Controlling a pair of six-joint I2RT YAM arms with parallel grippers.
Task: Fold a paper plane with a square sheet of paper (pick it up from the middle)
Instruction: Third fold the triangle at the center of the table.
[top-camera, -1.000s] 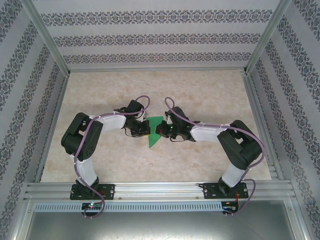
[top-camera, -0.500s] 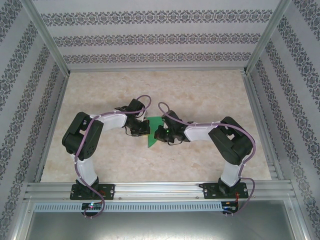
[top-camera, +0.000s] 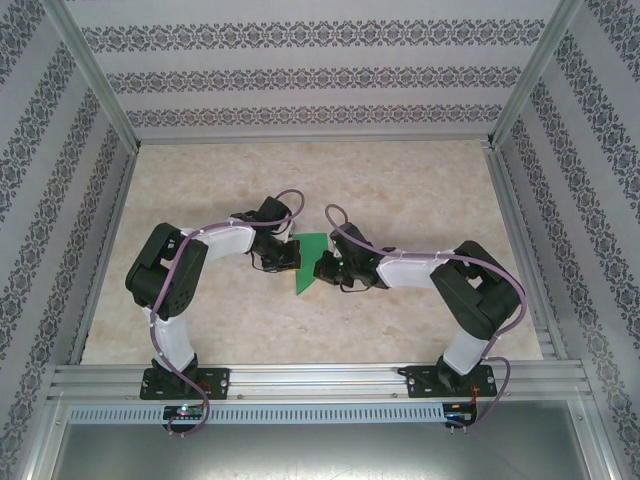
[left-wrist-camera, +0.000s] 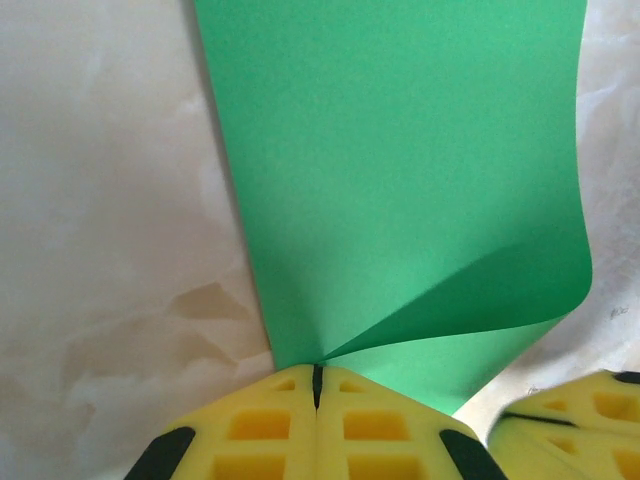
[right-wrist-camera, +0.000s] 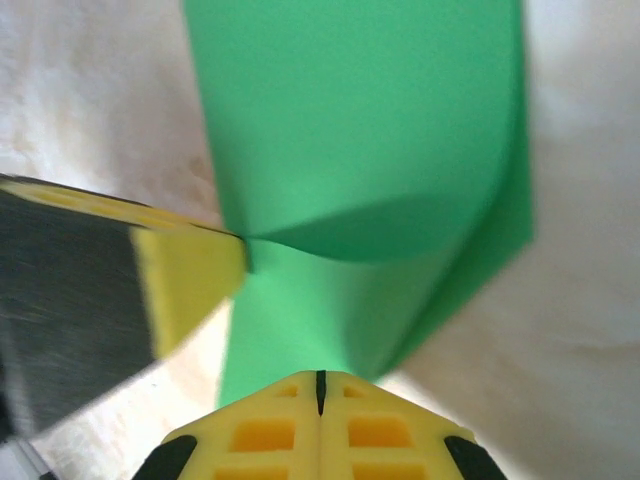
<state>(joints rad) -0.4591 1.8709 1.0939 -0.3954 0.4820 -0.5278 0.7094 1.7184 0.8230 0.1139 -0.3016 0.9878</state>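
Observation:
The square sheet of paper (top-camera: 305, 265) is bright green and lies partly folded at the table's middle, between both grippers. In the left wrist view the sheet (left-wrist-camera: 400, 150) curls over itself, and its two layers meet right at the tip of my left gripper (left-wrist-camera: 318, 375), which is shut on that edge. My left gripper (top-camera: 291, 255) sits at the sheet's left side, my right gripper (top-camera: 323, 268) at its right side. My right gripper (right-wrist-camera: 320, 382) is shut, with the sheet (right-wrist-camera: 360, 120) running flat under its fingertips. No pinch shows there.
The beige marbled table (top-camera: 400, 190) is walled by a metal frame and patterned panels. Both arms bend inward toward the middle. The right gripper's yellow fingers (left-wrist-camera: 580, 410) appear at the lower right of the left wrist view, close beside the sheet.
The right gripper pushed left over the sheet, then eased back slightly to the right. The sheet's visible green area is about the same. The left gripper has stayed put.

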